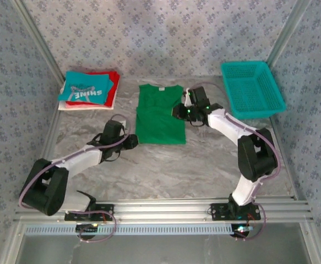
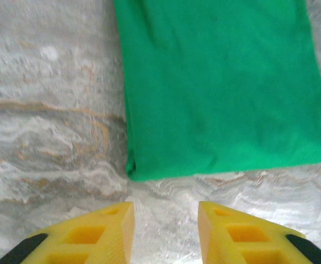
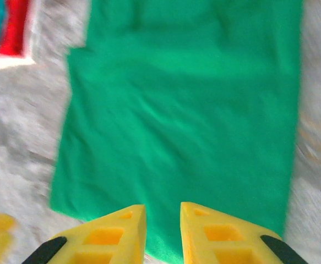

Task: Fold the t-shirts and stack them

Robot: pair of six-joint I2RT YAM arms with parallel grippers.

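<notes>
Green t-shirt (image 1: 160,114) lies between folded stack (image 1: 88,89) and teal basket (image 1: 252,88).

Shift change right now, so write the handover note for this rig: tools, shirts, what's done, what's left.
Left tool: open, empty, over bare table, just short of the green t-shirt at its near-left corner.
Right tool: open, empty, over the green t-shirt's right side.
Green t-shirt: flat mid-table, apparently folded lengthwise into a narrow panel.
Done: stack at far left, teal SHINE t-shirt on top, red t-shirt beneath, white t-shirt at the bottom.
Left: fold the green one across and add it to the stack.
</notes>
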